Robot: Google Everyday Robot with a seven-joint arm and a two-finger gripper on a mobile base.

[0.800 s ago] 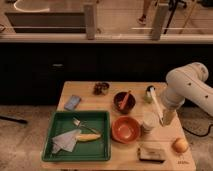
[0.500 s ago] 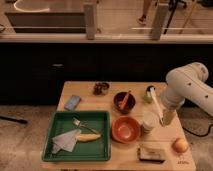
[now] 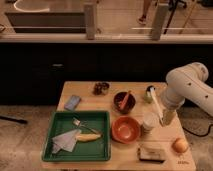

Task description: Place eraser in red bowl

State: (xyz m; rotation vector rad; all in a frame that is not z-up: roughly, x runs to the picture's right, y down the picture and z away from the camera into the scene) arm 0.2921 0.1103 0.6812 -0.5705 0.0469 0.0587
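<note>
The eraser, a small pale block with a dark base, lies flat near the table's front edge, right of centre. The red bowl, wide, shallow and orange-red, sits just up and left of it, beside the green tray. My gripper hangs from the white arm at the table's right side, right of the white cup and above the eraser's spot in the picture. It stands open and nothing is in it.
A green tray at front left holds a banana, fork and napkin. A dark maroon bowl with an orange stick sits behind the red bowl. A yellowish fruit, a small bottle, a blue object and a dark item also stand on the wooden table.
</note>
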